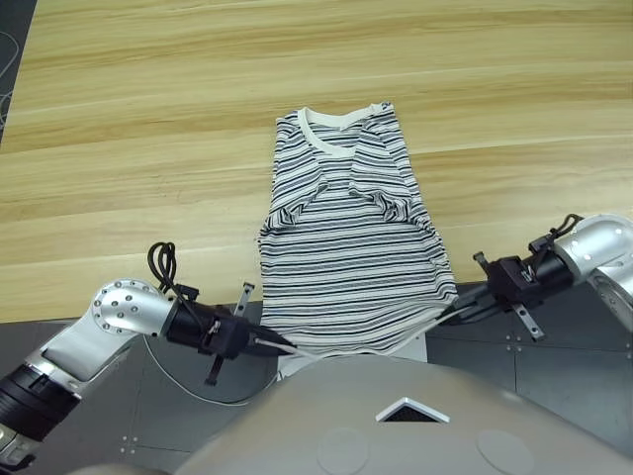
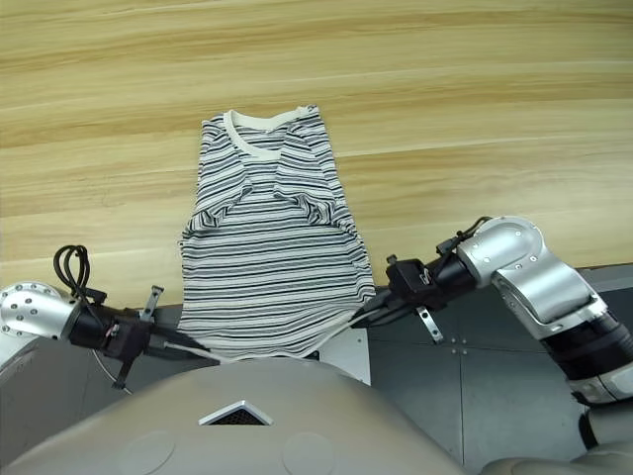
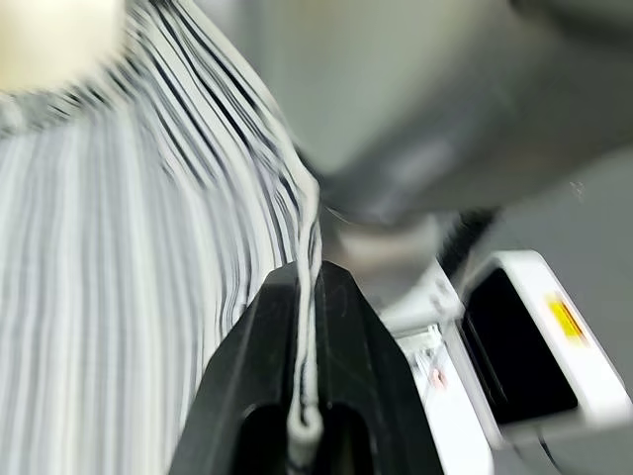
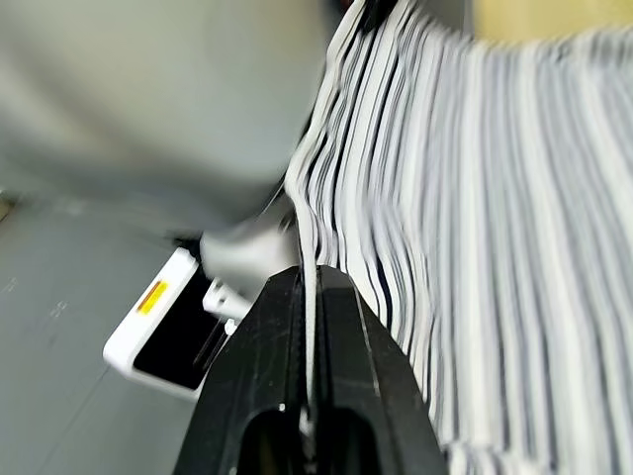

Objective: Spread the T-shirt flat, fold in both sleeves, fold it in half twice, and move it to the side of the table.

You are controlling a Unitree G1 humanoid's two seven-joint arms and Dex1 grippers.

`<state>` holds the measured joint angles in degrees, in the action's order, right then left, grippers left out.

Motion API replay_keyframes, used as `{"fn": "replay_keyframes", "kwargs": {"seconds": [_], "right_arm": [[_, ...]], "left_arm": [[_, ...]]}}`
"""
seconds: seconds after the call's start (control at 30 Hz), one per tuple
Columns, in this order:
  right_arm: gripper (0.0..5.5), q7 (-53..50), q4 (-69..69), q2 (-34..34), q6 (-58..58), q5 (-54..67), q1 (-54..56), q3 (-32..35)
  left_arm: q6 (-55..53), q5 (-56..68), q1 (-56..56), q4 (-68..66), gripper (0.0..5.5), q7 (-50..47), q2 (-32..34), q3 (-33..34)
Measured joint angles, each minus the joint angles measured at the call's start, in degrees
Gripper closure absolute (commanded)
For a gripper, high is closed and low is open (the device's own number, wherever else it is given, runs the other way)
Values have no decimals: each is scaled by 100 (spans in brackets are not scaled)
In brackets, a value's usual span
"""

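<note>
At the near edge of the wooden table [image 1: 148, 119], the left tool [image 1: 280, 344] and the right tool [image 1: 453, 315] each clamp a bottom corner of the striped T-shirt [image 1: 346, 247]. Both pairs of fingers are closed tight on the pale hem [image 1: 346, 349], and both wrist views show a thin band of fabric pinched between the black pads. The hem hangs slack from one tool to the other. The rest of the garment stretches away from both tools across the table, with its cream collar [image 1: 336, 124] at the far end, well apart from either tool.

The shirt lies in a narrow column. Its sleeves [image 1: 394, 206] appear already turned in over the chest, though some puckers remain there. The step in hand therefore looks like the first fold in half. The next move calls for both tools to lift together, carry the hem forward over the body, and lay it down near the collar. The two corners need to stay level so the edges meet squarely.

Just beneath the tools, below the table edge, sits a white box [image 3: 514, 346] with a dark face and a small yellow sticker [image 3: 566, 319]. Its print is too blurred to read. No legible writing shows on the shirt.
</note>
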<state>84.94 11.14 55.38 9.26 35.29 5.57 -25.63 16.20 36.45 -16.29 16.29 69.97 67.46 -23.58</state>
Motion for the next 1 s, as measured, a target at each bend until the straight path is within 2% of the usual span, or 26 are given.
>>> {"fn": "replay_keyframes", "kwargs": {"seconds": [0.17,0.3,0.37,0.5,0.63,0.9,1.0], "right_arm": [[540,-365,-1150,-1090,969,380,990,521],[540,-626,-2142,-1774,1307,360,1390,825],[540,-1217,-2786,-2256,1105,179,1682,1158],[540,-2931,-4070,-3127,-301,-943,2060,1527],[540,-4148,-4722,-3670,-1159,-1663,2280,1792],[540,-5062,-5681,-4115,-1305,-2626,2900,1785],[486,-5254,-6064,-4221,-1337,-2961,3166,1749]], "left_arm": [[-1566,1481,1096,-1008,539,221,-914,871],[-2492,1715,1867,-2016,539,284,-1696,1243],[-2448,1411,2299,-2644,539,34,-2199,1418],[-1770,85,3012,-4040,539,-1238,-3124,1613],[-1366,-598,3209,-4631,539,-2008,-3721,1897],[-1146,-1857,3909,-5810,539,-2815,-4229,1934],[-1099,-2251,4149,-6268,491,-3167,-4358,1935]]}}
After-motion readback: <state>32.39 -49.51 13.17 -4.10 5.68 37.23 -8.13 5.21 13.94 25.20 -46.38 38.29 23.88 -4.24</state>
